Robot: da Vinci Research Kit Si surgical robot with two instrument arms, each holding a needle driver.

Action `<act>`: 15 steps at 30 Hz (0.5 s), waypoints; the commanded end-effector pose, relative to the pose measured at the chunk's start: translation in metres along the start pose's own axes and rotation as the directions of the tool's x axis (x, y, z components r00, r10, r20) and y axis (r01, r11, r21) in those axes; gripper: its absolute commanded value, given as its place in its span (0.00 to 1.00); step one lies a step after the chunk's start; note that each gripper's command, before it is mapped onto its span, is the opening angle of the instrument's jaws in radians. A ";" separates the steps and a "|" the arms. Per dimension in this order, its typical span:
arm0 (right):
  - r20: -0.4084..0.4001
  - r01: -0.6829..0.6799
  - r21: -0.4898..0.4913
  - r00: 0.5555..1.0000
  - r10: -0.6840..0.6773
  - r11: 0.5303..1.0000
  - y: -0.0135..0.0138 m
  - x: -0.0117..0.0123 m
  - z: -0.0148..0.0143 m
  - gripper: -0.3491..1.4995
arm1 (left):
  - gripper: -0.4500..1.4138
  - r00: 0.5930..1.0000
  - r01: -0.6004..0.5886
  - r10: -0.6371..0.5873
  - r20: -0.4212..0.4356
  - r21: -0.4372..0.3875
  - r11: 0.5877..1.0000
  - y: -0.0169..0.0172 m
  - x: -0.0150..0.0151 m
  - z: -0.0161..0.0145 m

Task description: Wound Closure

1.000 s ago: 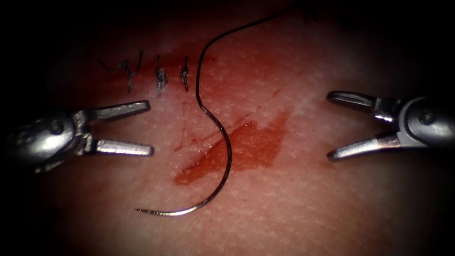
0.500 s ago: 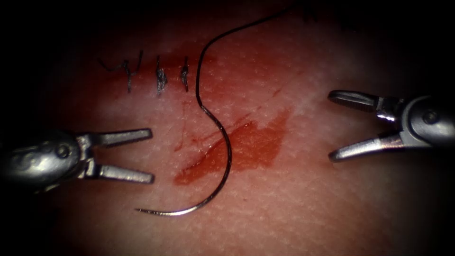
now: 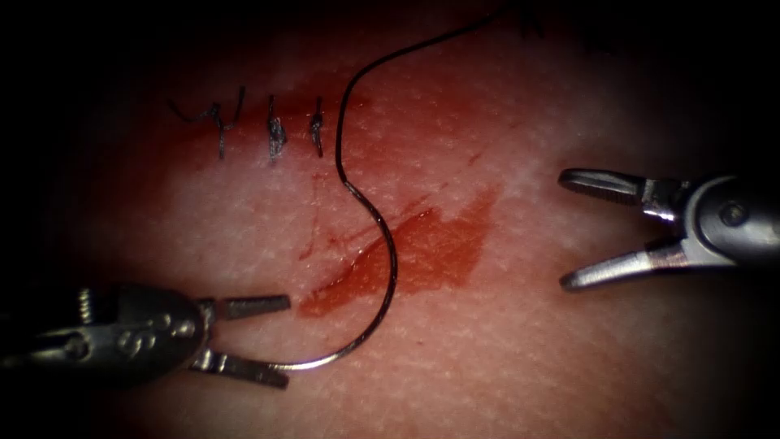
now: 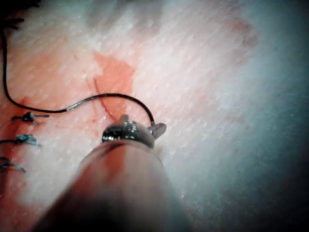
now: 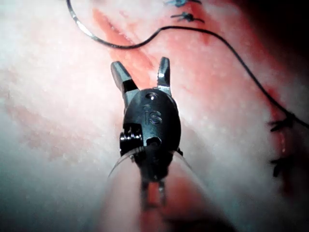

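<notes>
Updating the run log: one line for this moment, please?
left tool: open, fingers astride needle tip end | right tool: open, empty | needle: lying on tissue | thread: slack

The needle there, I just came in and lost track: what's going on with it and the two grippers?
The needle lies flat on the tissue, not in it, across the red fluid, its thread trailing up past three finished stitches. The left gripper has come down to the needle's pointed end, jaws open around it. The right gripper waits open, holding nothing.
</notes>
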State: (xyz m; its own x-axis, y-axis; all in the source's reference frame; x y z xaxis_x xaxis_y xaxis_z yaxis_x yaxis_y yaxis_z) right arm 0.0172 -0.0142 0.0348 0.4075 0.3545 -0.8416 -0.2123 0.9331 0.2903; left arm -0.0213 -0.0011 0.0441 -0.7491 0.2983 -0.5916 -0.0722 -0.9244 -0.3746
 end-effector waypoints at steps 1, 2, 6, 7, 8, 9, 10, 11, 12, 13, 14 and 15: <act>0.001 0.001 0.003 1.000 -0.001 1.000 -0.0003 -0.0003 0.0011 0.68 | 0.58 1.000 -0.003 0.003 0.012 -0.004 1.000 0.0003 -0.0003 0.0012; 0.001 0.001 0.003 1.000 -0.001 1.000 -0.0003 -0.0003 0.0012 0.68 | 0.58 1.000 -0.006 0.006 0.026 -0.007 1.000 0.0004 -0.0005 0.0015; 0.003 0.002 0.003 1.000 -0.002 1.000 -0.0004 -0.0003 0.0013 0.68 | 0.58 0.996 -0.023 0.025 0.087 -0.022 1.000 0.0004 -0.0015 0.0028; 0.003 0.002 0.003 1.000 -0.002 1.000 -0.0004 -0.0003 0.0014 0.68 | 0.59 0.994 -0.028 0.030 0.101 -0.024 0.999 0.0003 -0.0019 0.0031; 0.003 0.002 0.003 1.000 -0.002 1.000 -0.0004 -0.0003 0.0014 0.68 | 0.59 0.993 -0.032 0.034 0.109 -0.026 0.999 0.0002 -0.0022 0.0034; 0.003 0.002 0.002 1.000 -0.002 1.000 -0.0004 -0.0003 0.0014 0.68 | 0.60 0.993 -0.029 0.032 0.117 -0.026 0.999 0.0001 -0.0025 0.0036; 0.003 0.002 0.002 1.000 -0.002 1.000 -0.0005 -0.0003 0.0015 0.68 | 0.60 0.992 -0.028 0.030 0.120 -0.024 0.999 0.0000 -0.0029 0.0039; 0.003 0.002 0.002 1.000 -0.003 1.000 -0.0005 -0.0003 0.0015 0.68 | 0.60 0.992 -0.031 0.033 0.125 -0.025 0.999 -0.0002 -0.0032 0.0041; 0.005 0.003 0.003 1.000 -0.003 1.000 -0.0005 -0.0003 0.0015 0.68 | 0.60 0.991 -0.028 0.030 0.128 -0.023 0.999 -0.0003 -0.0034 0.0043; 0.005 0.003 0.003 1.000 -0.003 1.000 -0.0005 -0.0003 0.0015 0.68 | 0.60 0.990 -0.031 0.034 0.139 -0.026 0.999 -0.0004 -0.0037 0.0045; 0.005 0.003 0.003 1.000 -0.003 1.000 -0.0005 -0.0003 0.0016 0.68 | 0.58 0.989 -0.033 0.037 0.141 -0.029 0.999 -0.0005 -0.0039 0.0046; 0.005 0.003 0.003 1.000 -0.003 1.000 -0.0006 -0.0003 0.0016 0.68 | 0.57 0.989 -0.035 0.039 0.145 -0.033 0.999 -0.0005 -0.0041 0.0047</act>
State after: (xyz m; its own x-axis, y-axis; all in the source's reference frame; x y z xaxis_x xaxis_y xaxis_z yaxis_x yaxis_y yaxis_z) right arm 0.0178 -0.0145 0.0351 0.4147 0.3522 -0.8390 -0.2104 0.9342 0.2882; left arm -0.0207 -0.0026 0.0496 -0.8403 0.2219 -0.4946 -0.0226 -0.9259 -0.3771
